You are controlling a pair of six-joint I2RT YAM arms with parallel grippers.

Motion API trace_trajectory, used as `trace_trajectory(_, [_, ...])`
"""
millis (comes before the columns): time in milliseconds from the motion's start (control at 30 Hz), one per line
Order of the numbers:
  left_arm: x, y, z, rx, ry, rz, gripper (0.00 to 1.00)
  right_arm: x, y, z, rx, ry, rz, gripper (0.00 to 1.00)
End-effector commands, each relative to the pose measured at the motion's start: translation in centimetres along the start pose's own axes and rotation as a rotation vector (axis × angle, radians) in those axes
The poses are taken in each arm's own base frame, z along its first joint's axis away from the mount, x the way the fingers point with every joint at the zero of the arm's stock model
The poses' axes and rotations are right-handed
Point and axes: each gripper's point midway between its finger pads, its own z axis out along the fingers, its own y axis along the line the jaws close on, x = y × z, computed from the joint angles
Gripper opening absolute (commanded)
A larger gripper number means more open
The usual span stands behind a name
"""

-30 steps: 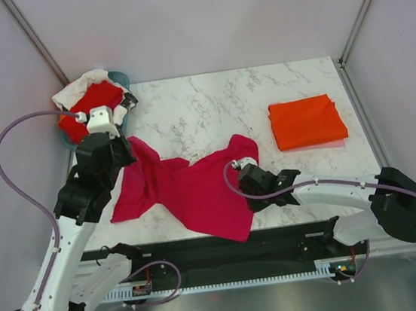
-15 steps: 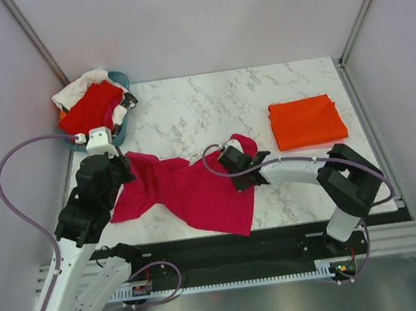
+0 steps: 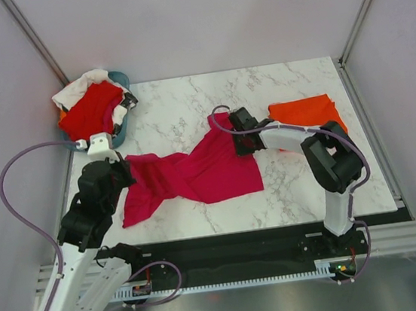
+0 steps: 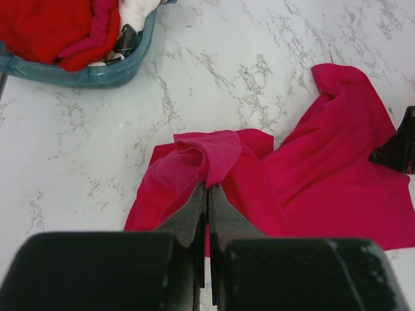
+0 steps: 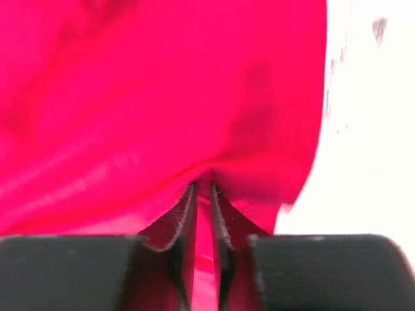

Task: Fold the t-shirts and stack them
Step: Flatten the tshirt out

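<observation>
A magenta-pink t-shirt [image 3: 195, 176] lies crumpled across the middle of the marble table [image 3: 187, 112]. My left gripper [image 3: 122, 166] is shut on its left edge, a bunched fold [image 4: 211, 155] pinched between the jaws. My right gripper [image 3: 238, 143] is shut on the shirt's right upper part; pink cloth [image 5: 162, 97] fills the right wrist view. A folded orange t-shirt [image 3: 310, 111] lies at the right, partly behind the right arm. Red [image 3: 90, 109] and white [image 3: 78, 86] shirts sit in the basket.
The teal basket [image 3: 120, 134] stands at the table's far left corner; its rim also shows in the left wrist view [image 4: 84, 76]. Grey walls enclose the table on three sides. The black rail [image 3: 227, 248] runs along the near edge.
My right gripper has moved toward the far side, pulling the shirt's right part with it. My left gripper has drawn back from the basket with the shirt's left edge.
</observation>
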Motion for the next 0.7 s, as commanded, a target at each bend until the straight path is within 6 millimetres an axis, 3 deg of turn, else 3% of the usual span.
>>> trace_trajectory(0, [-1.0, -0.2, 0.1, 0.007, -0.048, -0.043, 0.02, 1.9, -1.0, -3.8, 0.019, 0.005, -0.045, 0.25])
trace_trajectory(33, [-1.0, -0.2, 0.1, 0.007, -0.049, -0.043, 0.02, 3.6, -1.9, -4.1, 0.036, 0.028, -0.054, 0.25])
trace_trajectory(133, [-1.1, -0.2, 0.0, 0.007, -0.058, -0.048, 0.02, 4.4, -3.1, -6.2, 0.052, -0.003, -0.051, 0.25])
trace_trajectory(167, [-1.1, -0.1, 0.0, 0.005, -0.058, -0.049, 0.02, 6.1, -3.9, -6.3, 0.065, 0.024, -0.052, 0.25])
trace_trajectory(233, [-1.1, -0.1, 0.0, 0.004, -0.059, -0.049, 0.02, 6.7, -4.3, -7.6, 0.058, 0.002, -0.035, 0.34])
trace_trajectory(300, [-1.1, -0.1, 0.1, 0.002, -0.059, -0.049, 0.02, 8.6, -5.0, -7.9, 0.061, 0.021, -0.027, 0.42])
trace_trajectory(433, [-1.1, -0.2, 0.1, 0.008, -0.058, -0.050, 0.02, 11.6, -4.8, -8.6, -0.003, 0.062, 0.007, 0.48])
trace_trajectory(533, [-1.1, -0.2, 0.1, 0.007, -0.059, -0.049, 0.02, 12.7, -4.7, -8.9, -0.016, 0.071, 0.021, 0.54])
trace_trajectory(667, [-1.2, -0.1, 0.0, 0.003, -0.062, -0.050, 0.02, 13.5, -3.7, -9.6, -0.046, 0.073, 0.013, 0.52])
